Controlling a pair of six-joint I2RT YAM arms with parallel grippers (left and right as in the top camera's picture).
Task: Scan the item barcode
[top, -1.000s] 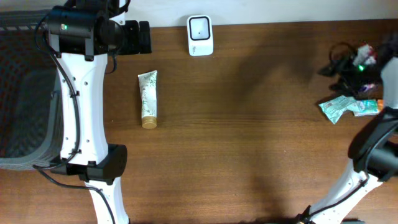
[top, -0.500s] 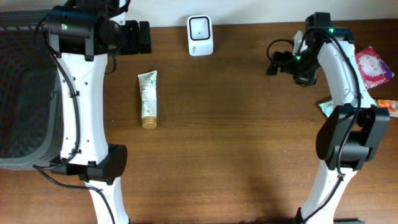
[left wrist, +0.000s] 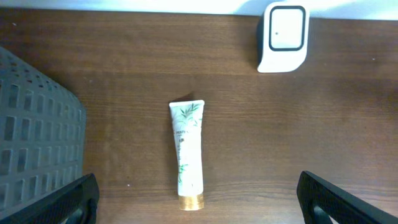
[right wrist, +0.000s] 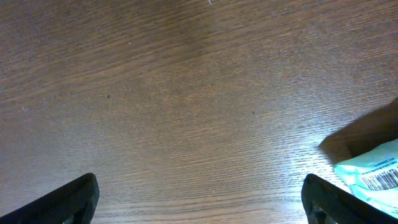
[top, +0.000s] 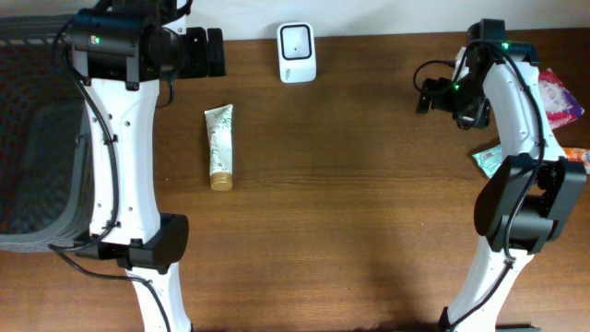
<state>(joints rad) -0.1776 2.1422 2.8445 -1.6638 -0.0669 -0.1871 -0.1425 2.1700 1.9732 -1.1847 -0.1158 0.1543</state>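
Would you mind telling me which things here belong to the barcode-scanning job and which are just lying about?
Job:
white scanner
green-printed tube, probably the item to scan

Lying about:
grey mesh basket
green packet
pink packet

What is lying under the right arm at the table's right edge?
A pale green packet and a pink packet stick out from under it; the right arm covers their other parts.

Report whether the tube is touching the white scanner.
Apart. The left wrist view shows a stretch of bare table between the tube and the scanner.
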